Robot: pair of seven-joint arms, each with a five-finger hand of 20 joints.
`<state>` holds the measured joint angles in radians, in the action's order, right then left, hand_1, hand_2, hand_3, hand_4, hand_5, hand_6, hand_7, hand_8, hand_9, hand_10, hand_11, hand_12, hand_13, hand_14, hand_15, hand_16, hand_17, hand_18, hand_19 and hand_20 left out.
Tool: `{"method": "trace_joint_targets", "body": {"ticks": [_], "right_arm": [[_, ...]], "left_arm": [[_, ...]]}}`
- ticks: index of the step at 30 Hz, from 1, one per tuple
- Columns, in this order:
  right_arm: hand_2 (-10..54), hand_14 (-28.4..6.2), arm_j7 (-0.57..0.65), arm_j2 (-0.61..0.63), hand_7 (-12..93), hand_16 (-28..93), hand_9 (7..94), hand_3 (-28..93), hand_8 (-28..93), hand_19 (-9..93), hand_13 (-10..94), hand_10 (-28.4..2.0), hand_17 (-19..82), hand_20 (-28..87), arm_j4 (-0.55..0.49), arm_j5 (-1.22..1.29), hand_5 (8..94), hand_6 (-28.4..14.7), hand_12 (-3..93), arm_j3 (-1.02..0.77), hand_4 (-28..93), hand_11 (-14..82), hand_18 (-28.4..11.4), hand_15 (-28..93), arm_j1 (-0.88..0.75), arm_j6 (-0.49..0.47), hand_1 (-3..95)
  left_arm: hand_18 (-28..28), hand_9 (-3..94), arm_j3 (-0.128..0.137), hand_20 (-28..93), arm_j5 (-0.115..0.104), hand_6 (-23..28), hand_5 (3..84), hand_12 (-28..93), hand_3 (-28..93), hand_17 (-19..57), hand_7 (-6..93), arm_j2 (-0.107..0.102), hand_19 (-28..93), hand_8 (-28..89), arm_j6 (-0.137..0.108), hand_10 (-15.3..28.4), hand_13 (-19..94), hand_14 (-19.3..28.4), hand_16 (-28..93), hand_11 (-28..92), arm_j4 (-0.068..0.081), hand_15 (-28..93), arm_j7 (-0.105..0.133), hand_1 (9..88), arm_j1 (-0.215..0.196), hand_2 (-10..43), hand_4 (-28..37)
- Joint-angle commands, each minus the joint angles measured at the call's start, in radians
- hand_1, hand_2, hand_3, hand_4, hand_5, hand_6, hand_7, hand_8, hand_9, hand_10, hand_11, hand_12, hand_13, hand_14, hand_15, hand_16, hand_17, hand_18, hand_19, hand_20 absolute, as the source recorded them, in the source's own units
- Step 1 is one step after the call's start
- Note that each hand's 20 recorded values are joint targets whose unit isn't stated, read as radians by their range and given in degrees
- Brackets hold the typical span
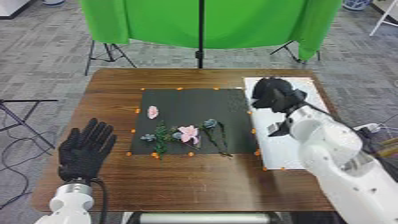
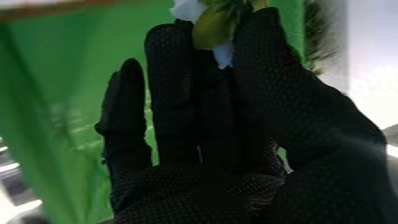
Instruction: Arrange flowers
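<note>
We record a dark mat beside a white board. Right hand, over the board: thumb and fingers clamped on a white-and-green sprig. Left hand: fingers straight, slightly apart. Flowers lie on the mat. We judge the sprig light, soft, crushable; grip its stem.

Can't see the whole flower in the right wrist view, cut off by the top edge. In the head view, can't see all the sheet behind the right arm.
</note>
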<state>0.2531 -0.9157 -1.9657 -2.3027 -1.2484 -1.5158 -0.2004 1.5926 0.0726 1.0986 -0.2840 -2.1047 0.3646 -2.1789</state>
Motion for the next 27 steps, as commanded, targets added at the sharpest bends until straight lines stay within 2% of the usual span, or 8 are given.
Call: {"method": "trace_joint_targets", "body": {"ticks": [1, 5, 7, 10, 16, 18, 20, 27], "right_arm": [[-9.5, -8.0, -0.06, -0.039, 27, 35, 74.6, 64, -6, 81, 59, -10.8, 26, 37, 0.039, -0.144, 69.2, 0.5, 37.7, 0.09, -28, 12.5, -20.8, 56, -0.058, -0.015, 60.7], [-9.5, -7.9, -0.053, -0.058, 27, 34, 74.1, 64, -6, 81, 59, -10.9, 26, 37, 0.049, -0.139, 68.3, 0.5, 37.4, 0.111, -28, 13.0, -20.9, 56, -0.042, -0.014, 60.2], [-9.5, -7.9, -0.045, -0.066, 27, 34, 73.8, 65, -6, 81, 59, -10.9, 26, 37, 0.049, -0.134, 67.9, 0.5, 37.0, 0.113, -28, 13.5, -20.8, 56, -0.043, -0.008, 59.9], [-9.5, -8.0, -0.047, -0.076, 26, 34, 73.0, 66, -6, 81, 59, -11.2, 26, 37, 0.057, -0.152, 67.0, 0.6, 36.3, 0.121, -28, 14.6, -20.9, 56, -0.045, 0.016, 59.2], [-9.5, -8.5, -0.052, -0.083, 24, 33, 68.4, 68, -10, 81, 57, -11.7, 26, 36, 0.067, -0.174, 64.7, 1.1, 29.5, 0.115, -28, 20.6, -20.9, 58, -0.053, -0.025, 57.8], [-9.5, -9.1, -0.08, -0.084, 22, 32, 65.4, 69, -15, 81, 57, -12.2, 25, 37, 0.072, -0.182, 63.0, 1.2, 23.3, 0.104, -28, 24.2, -21.0, 60, -0.051, -0.078, 56.7], [-9.5, -9.4, -0.076, -0.075, 20, 31, 64.0, 69, -15, 81, 56, -12.6, 25, 37, 0.071, -0.196, 61.9, 1.1, 18.4, 0.101, -28, 25.2, -21.1, 61, -0.059, -0.091, 56.2], [-9.5, -10.6, -0.04, -0.066, 19, 29, 62.4, 74, -15, 82, 56, -12.8, 25, 37, 0.05, -0.156, 59.9, 0.3, 16.9, 0.075, -28, 22.5, -21.6, 64, -0.07, -0.109, 52.0]], "left_arm": [[14.9, 40.1, -0.002, 11, -0.001, 10.7, 46.3, 8, 78, -8.7, 11.0, 0.006, 39, -10, -0.017, 16.0, 29, 16.4, -10, 23, 0.002, 40, -0.016, 29.3, -0.01, 15.4, -28.3], [14.9, 40.1, -0.004, 11, -0.003, 10.7, 46.4, 8, 78, -8.7, 11.0, 0.009, 39, -10, -0.019, 16.1, 29, 16.4, -10, 23, 0.002, 40, -0.017, 29.3, -0.007, 15.5, -28.3], [14.9, 40.1, -0.005, 11, -0.013, 10.7, 46.4, 8, 78, -8.7, 11.1, 0.011, 39, -10, -0.018, 16.1, 29, 16.4, -10, 23, 0.003, 40, -0.023, 29.3, -0.004, 15.6, -28.3], [14.9, 40.2, -0.005, 11, -0.032, 10.7, 46.4, 8, 78, -8.7, 11.1, 0.011, 39, -10, -0.019, 16.1, 29, 16.4, -10, 23, 0.002, 40, -0.017, 29.2, -0.005, 15.6, -28.3], [14.9, 40.2, -0.005, 11, -0.027, 10.8, 46.5, 8, 77, -8.7, 10.9, 0.013, 39, -10, -0.018, 16.2, 29, 16.5, -10, 23, 0.001, 40, -0.019, 29.2, -0.006, 15.7, -28.3], [14.9, 40.2, -0.003, 11, -0.033, 10.8, 46.5, 8, 77, -8.7, 10.9, 0.015, 39, -10, -0.015, 16.2, 29, 16.4, -10, 23, 0.001, 40, -0.027, 29.2, -0.01, 15.8, -28.3], [14.9, 40.2, -0.007, 11, -0.04, 10.8, 46.4, 8, 77, -8.7, 10.9, 0.015, 39, -10, -0.013, 16.2, 29, 16.4, -9, 23, 0.002, 40, -0.038, 29.2, -0.007, 15.8, -28.3], [14.9, 39.8, -0.01, 11, -0.037, 10.8, 46.2, 8, 77, -8.8, 10.7, 0.017, 39, -10, -0.017, 16.1, 29, 16.5, -9, 22, 0.005, 40, -0.037, 29.1, -0.002, 15.8, -28.3]]}}
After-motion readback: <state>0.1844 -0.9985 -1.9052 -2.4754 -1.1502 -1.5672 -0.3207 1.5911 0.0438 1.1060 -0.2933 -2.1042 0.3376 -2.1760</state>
